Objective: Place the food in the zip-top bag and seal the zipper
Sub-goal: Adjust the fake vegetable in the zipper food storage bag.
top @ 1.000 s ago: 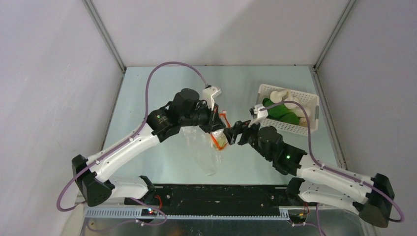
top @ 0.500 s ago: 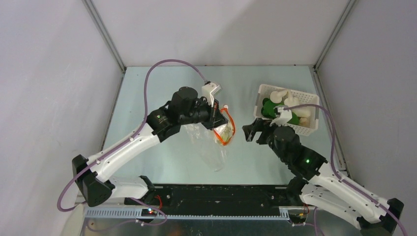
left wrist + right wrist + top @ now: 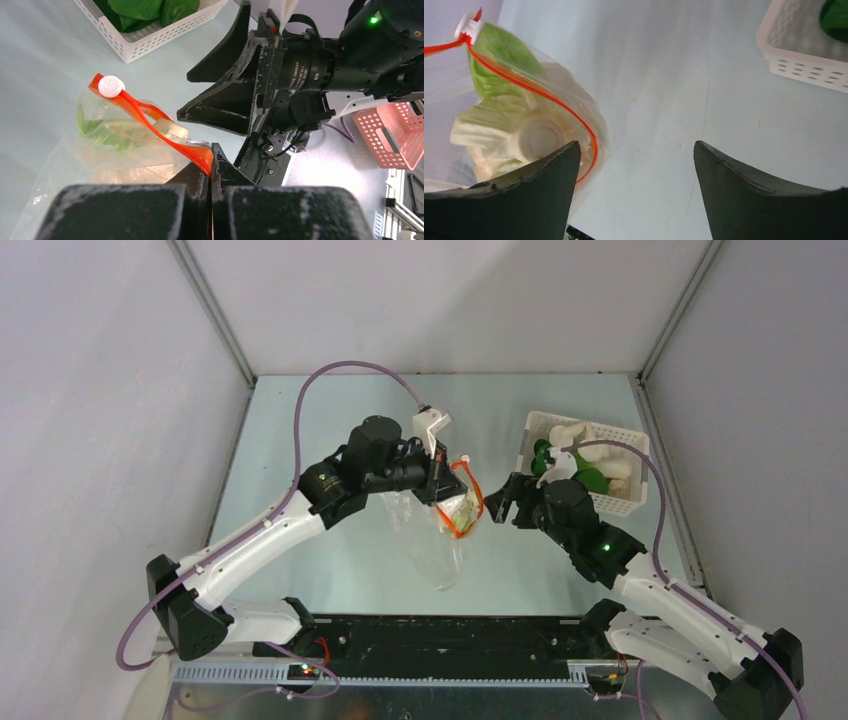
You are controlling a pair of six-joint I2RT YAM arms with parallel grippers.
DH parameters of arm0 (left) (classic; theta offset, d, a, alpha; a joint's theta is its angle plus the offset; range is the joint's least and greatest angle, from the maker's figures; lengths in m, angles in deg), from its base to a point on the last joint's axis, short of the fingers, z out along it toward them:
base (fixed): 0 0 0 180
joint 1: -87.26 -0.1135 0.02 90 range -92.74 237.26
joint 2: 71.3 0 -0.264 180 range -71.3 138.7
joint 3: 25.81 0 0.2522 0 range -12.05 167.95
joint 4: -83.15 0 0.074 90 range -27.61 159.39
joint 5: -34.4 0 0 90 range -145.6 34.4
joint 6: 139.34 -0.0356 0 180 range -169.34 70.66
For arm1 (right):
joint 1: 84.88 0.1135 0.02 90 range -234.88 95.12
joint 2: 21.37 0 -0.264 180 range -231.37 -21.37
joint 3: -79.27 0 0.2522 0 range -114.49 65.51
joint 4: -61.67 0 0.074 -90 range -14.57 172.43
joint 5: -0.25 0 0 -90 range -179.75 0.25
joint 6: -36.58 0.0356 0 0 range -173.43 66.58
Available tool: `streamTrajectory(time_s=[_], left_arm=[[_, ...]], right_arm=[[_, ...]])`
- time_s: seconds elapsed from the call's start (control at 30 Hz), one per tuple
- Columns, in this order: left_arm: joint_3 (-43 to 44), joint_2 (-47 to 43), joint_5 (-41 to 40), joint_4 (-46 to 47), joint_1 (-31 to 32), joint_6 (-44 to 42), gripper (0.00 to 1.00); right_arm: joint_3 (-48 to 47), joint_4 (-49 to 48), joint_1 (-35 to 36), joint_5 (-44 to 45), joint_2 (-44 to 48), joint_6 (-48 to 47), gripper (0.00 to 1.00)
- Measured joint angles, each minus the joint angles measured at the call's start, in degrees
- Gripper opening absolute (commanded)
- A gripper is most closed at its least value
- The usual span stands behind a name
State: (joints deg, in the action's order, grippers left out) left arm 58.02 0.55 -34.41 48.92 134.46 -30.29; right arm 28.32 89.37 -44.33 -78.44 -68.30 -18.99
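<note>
**A:** Left tool [image 3: 437, 478] first?

**B:** Clenched on the zipper [image 3: 150, 117] of the zip-top bag [image 3: 432, 545]. The left wrist view shows the pinch plainly. From above the zipper is a clear loop of orange over the worktop [image 3: 320, 410].

**A:** And the food?

**B:** A leafy piece [image 3: 514, 130] with a pale base sits just inside the bag's gaping mouth, which only the right wrist view shows clearly. The other pieces [image 3: 588, 478] lie in the white basket [image 3: 632, 502], partly hidden behind the right arm [image 3: 640, 585].

**A:** Right tool [image 3: 503, 502]?

**B:** Released, with its fingers wide and nothing between them, just beside the bag's mouth. A second ago it was right at the mouth; now it has drawn back toward the basket.
</note>
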Motion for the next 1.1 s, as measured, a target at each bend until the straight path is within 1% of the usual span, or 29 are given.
streamTrajectory(time_s=[0.17, 0.3, 0.4, 0.43, 0.47, 0.53, 0.57, 0.6, 0.63, 0.67, 0.7, 0.73, 0.87, 0.97, 1.1], left_arm=[[-0.02, -0.04, 1.64, 0.48, 0.00, -0.02, 0.00], [-0.02, -0.17, 2.51, 0.87, -0.02, 0.00, 0.00], [-0.13, -0.31, 3.19, 1.49, -0.04, 0.00, 0.00], [-0.39, -0.42, 3.32, 1.97, -0.04, 0.00, 0.00], [-0.79, -0.52, 3.48, 2.27, -0.04, 0.00, 0.00], [-1.36, -0.66, 3.67, 2.34, -0.04, 0.00, 0.00], [-1.66, -0.66, 3.72, 2.36, -0.04, 0.00, 0.00], [-1.88, -0.72, 3.72, 2.36, -0.04, 0.00, 0.00], [-2.01, -0.74, 3.69, 2.34, -0.04, 0.00, 0.00], [-2.14, -0.81, 3.69, 2.36, -0.04, 0.00, 0.00], [-2.16, -0.92, 3.54, 2.29, -0.04, -0.02, 0.00], [-2.16, -1.07, 3.37, 2.25, -0.04, -0.02, 0.00], [-2.16, -1.66, 0.22, 0.96, -0.04, 0.00, 0.00], [-2.16, -1.68, -3.87, -1.27, -0.04, 0.11, 0.00], [-2.10, -0.85, -12.09, -5.86, -0.09, 1.18, 0.00]], right_arm=[[0.00, -3.19, -0.04, -3.34, -2.58, 0.07, 0.82], [0.00, -5.55, -0.02, -6.21, -4.61, 0.07, 0.76], [0.00, -7.30, 0.24, -7.82, -6.64, 0.09, 0.67], [0.00, -7.85, 0.35, -8.52, -7.34, 0.09, 0.61], [0.00, -8.74, 0.59, -9.25, -8.37, 0.31, 0.59], [0.00, -10.58, 1.25, -10.40, -10.40, 0.50, 0.48], [0.02, -11.76, 1.77, -10.82, -11.63, 0.85, 0.37], [0.04, -12.55, 2.10, -11.21, -12.46, 0.87, 0.30], [0.09, -13.42, 2.49, -11.65, -13.35, 1.11, 0.18], [0.11, -14.19, 2.78, -11.91, -14.08, 1.46, 0.13], [0.11, -14.82, 3.02, -12.17, -14.60, 1.70, 0.03], [0.17, -15.23, 3.26, -12.22, -14.80, 2.01, 0.00], [0.22, -14.82, 3.34, -10.12, -13.75, 1.97, 0.00], [0.22, -11.23, 3.32, -6.12, -10.40, 1.14, 0.00], [-1.18, -4.37, 3.32, 0.24, -5.42, -1.44, 0.00]])
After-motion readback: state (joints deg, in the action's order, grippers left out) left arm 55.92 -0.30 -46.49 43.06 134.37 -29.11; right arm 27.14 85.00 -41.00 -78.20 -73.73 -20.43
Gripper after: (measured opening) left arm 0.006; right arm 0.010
